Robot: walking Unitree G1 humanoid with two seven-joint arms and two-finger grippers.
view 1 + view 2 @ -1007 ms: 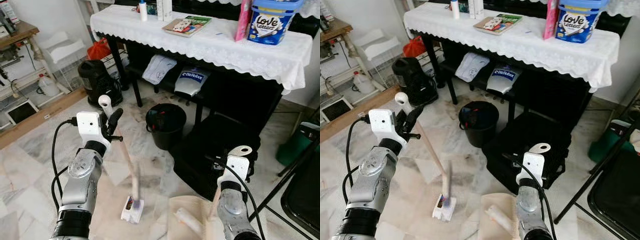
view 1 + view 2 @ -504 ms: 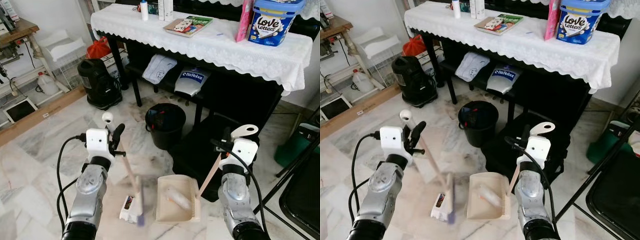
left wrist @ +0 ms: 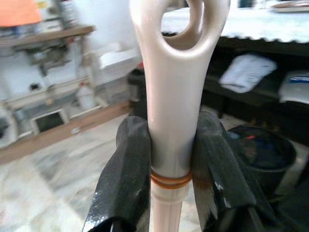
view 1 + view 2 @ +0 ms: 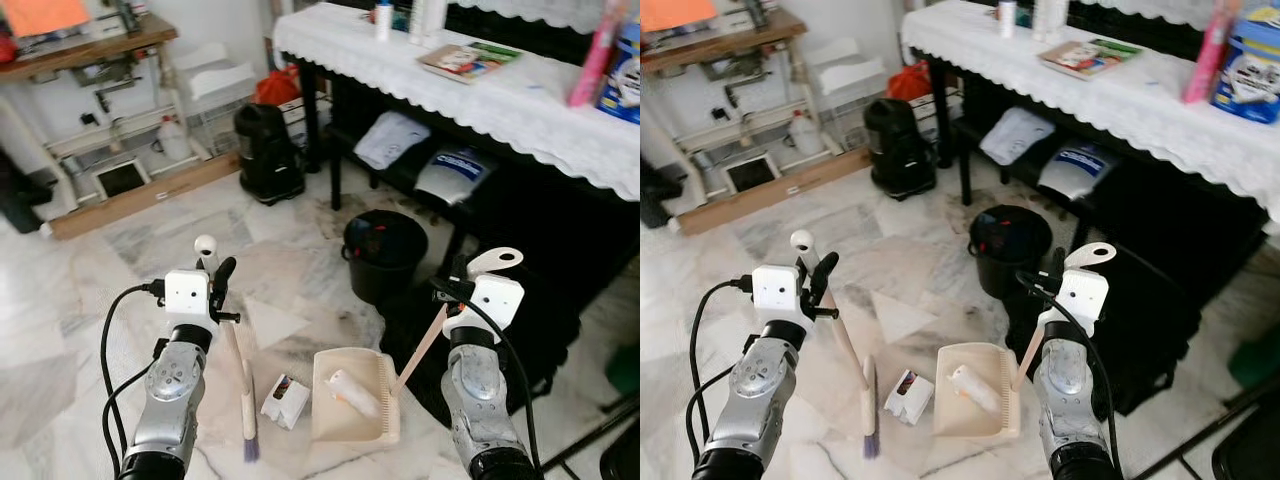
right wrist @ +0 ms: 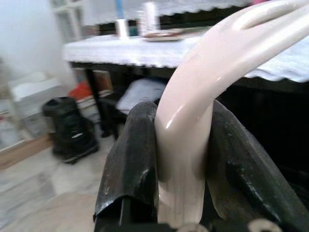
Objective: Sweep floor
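Left wrist view: left gripper [image 3: 170,159] clamped tight on pale broom handle [image 3: 170,121], just under its hanging loop. Right wrist view: right gripper [image 5: 181,154] clenched likewise around curved dustpan handle [image 5: 193,121]. Further out, in left eye view, broom head [image 4: 248,425] down on marble floor [image 4: 80,300], small white carton [image 4: 285,401] just beside it, between bristles and dustpan [image 4: 350,415]; one crumpled white piece [image 4: 352,392] already inside pan. Probably mid-sweep, collecting step. Next move likely needs short push of carton toward pan mouth, pan kept flat and steady.
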